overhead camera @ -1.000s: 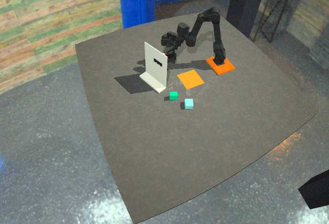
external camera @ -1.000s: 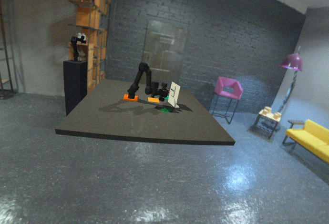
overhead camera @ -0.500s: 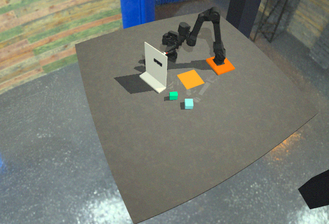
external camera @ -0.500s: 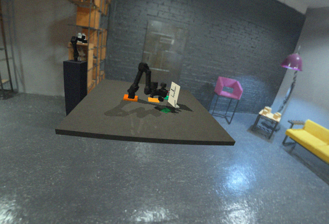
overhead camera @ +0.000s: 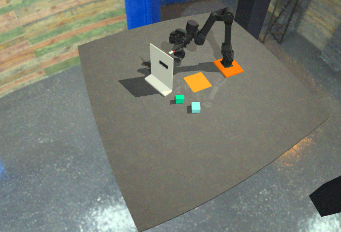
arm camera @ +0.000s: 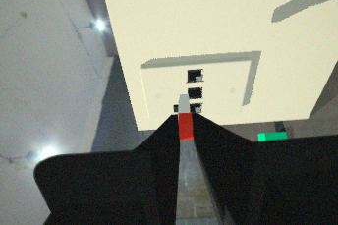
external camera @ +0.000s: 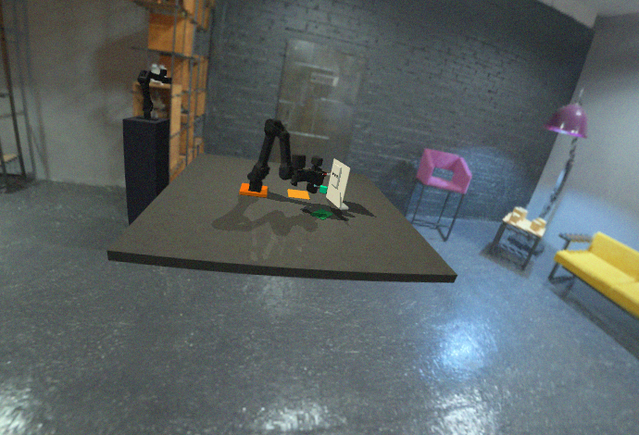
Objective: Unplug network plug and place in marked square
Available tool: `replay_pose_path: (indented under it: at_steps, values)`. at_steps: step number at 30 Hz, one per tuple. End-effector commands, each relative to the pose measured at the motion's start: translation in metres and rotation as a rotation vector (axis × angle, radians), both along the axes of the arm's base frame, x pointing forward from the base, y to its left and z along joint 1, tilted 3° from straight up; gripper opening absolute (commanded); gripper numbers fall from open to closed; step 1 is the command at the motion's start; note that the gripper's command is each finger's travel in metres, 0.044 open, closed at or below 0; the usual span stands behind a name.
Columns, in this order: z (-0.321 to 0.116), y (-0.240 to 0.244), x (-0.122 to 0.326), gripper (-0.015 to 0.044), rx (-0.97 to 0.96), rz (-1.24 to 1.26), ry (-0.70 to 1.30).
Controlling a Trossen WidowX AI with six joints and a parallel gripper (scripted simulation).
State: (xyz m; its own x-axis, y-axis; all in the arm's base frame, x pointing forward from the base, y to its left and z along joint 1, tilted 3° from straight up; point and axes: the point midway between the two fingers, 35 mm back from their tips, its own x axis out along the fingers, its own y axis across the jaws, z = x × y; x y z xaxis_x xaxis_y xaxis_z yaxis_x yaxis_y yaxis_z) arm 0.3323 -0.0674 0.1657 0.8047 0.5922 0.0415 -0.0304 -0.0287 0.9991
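The black parallel-jaw pincer (overhead camera: 175, 51) (external camera: 323, 174) (arm camera: 184, 120) is clamped on the small plug with a red section and pale grey tip (overhead camera: 171, 52) (external camera: 326, 174) (arm camera: 185, 126). The plug is located between the pincer's fingertips, its tip directed at the upright cream panel (overhead camera: 161, 73) (external camera: 338, 192) (arm camera: 221, 21) ahead, and appears to be free of the black socket openings (overhead camera: 163, 64) (external camera: 335, 174) (arm camera: 195, 76). The step in hand is judged to be withdrawal. The plug is to be backed off straight, without twist, until ample clearance is obtained; turning too soon may catch the tip on the panel. Grip is to be maintained until the plug is supported by the table. A flat orange square (overhead camera: 197, 82) (external camera: 298, 193) lies below and behind the pincer; a flat green square (external camera: 321, 214) lies below it, to one side. The intended target cannot be confirmed. Both are borne by the matte grey-brown table (overhead camera: 206, 155) (external camera: 283, 244), with a small green cube (overhead camera: 179, 99) (external camera: 323, 189) (arm camera: 272, 137) beyond the pincer on the orange square's side. Well outside the pincer's workspace, a dark brick wall (external camera: 412, 84) and a yellow sofa (external camera: 598, 265) are visible.
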Motion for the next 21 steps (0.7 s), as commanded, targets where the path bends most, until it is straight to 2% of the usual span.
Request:
replay_pose_path:
  at_steps: [1, 21]
  values:
    - [0.009, 0.0, -0.004, 0.0, 0.003, 0.002, 0.003]
    - [0.039, 0.003, -0.016, 0.0, 0.014, -0.01, 0.015]
